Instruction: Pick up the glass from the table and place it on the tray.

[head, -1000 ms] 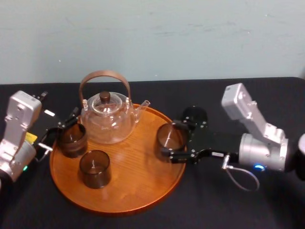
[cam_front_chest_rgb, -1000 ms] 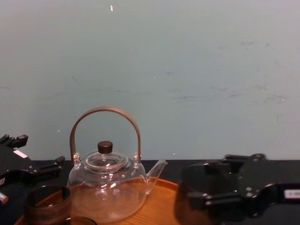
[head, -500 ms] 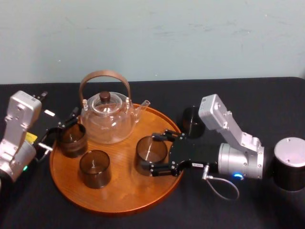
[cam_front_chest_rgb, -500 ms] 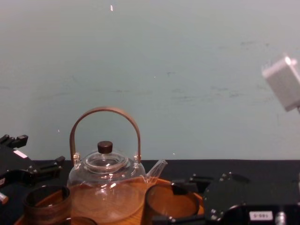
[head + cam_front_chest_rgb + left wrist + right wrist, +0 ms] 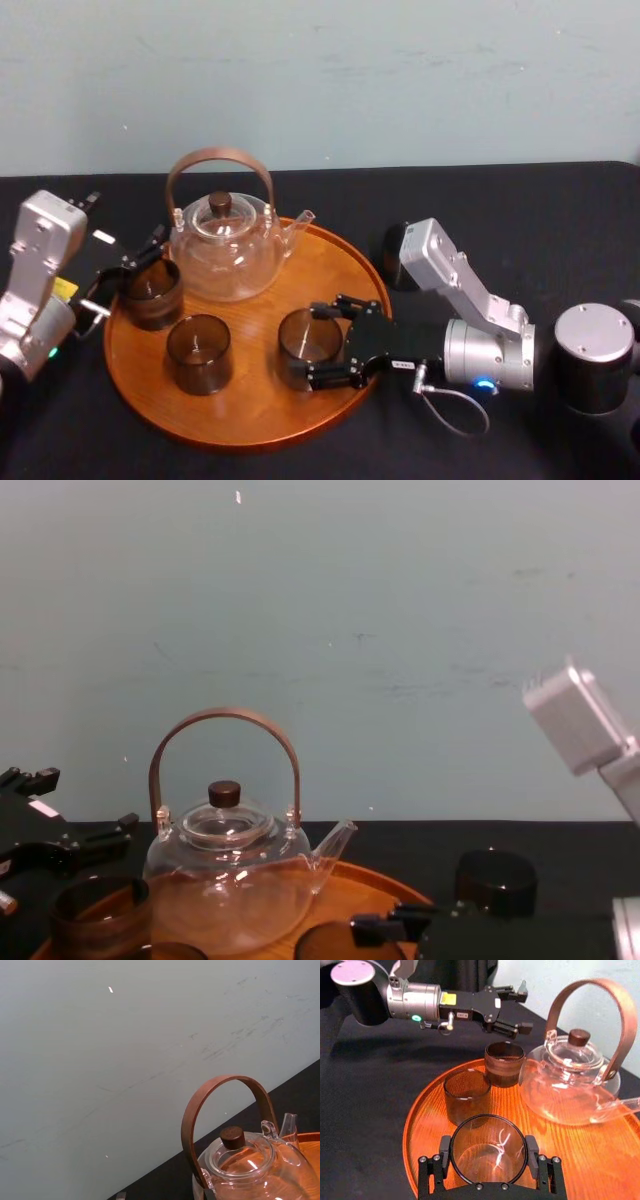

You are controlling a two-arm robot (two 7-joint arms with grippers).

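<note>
Right gripper [image 5: 318, 346] clasps a smoky glass [image 5: 300, 340] from both sides, inside the rim of a round wooden tray [image 5: 250, 415] on a black surface [image 5: 560, 220]. Just past its fingertips stands a second glass [image 5: 198, 352]. Farther off are a clear teapot [image 5: 225, 250] and a cup [image 5: 152, 292], with the left gripper [image 5: 125, 280] beside the cup, fingers spread.

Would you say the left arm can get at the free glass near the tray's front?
Probably yes: the left pincer sits open at the left cup, the free glass stands close, only that cup between; the right pincer grips another glass.
</note>
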